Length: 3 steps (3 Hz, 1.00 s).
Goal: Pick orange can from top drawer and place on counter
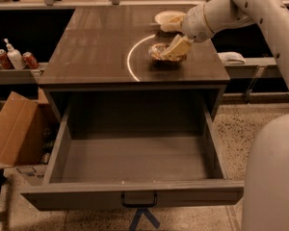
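Note:
The orange can (158, 51) sits low on the counter (96, 47), just right of the bright arc mark (130, 61); I cannot tell if it touches the surface. My gripper (172, 41) reaches in from the upper right and is open at the can. One pale finger (177, 47) covers the can's right side. The top drawer (135, 153) is pulled fully open below the counter, and its inside holds nothing. Its dark pull handle (138, 199) faces the front.
A pale bowl (164, 17) stands on the counter just behind the gripper. Two red cans (1, 57) and a white bottle (13, 57) stand on a low shelf at left. A cardboard box (12, 129) is on the floor at left. A white object (231, 57) lies at right.

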Available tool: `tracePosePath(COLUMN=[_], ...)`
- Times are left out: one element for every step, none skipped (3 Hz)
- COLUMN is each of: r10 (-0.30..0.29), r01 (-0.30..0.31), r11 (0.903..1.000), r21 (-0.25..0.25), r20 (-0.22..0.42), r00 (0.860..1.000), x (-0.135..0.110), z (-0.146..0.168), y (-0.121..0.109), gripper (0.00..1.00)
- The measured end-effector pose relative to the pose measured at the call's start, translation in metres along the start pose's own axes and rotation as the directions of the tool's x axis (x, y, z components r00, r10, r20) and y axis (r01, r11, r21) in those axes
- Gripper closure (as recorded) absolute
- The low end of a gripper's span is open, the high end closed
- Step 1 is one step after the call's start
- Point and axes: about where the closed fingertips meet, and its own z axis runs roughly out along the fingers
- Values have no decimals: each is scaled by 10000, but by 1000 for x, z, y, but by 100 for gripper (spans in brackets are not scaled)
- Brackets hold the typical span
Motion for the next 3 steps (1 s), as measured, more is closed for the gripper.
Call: tracePosePath(r10=[-2,-2,52], r01=[2,2,-53], r11=[10000,10000,9999], r21=[-22,-22,143], r20=[28,28,9], r00=[10000,10000,10000], x=[-3,-3,5], z=[2,2,-12], y=[-3,-3,9], gripper=[0,0,0])
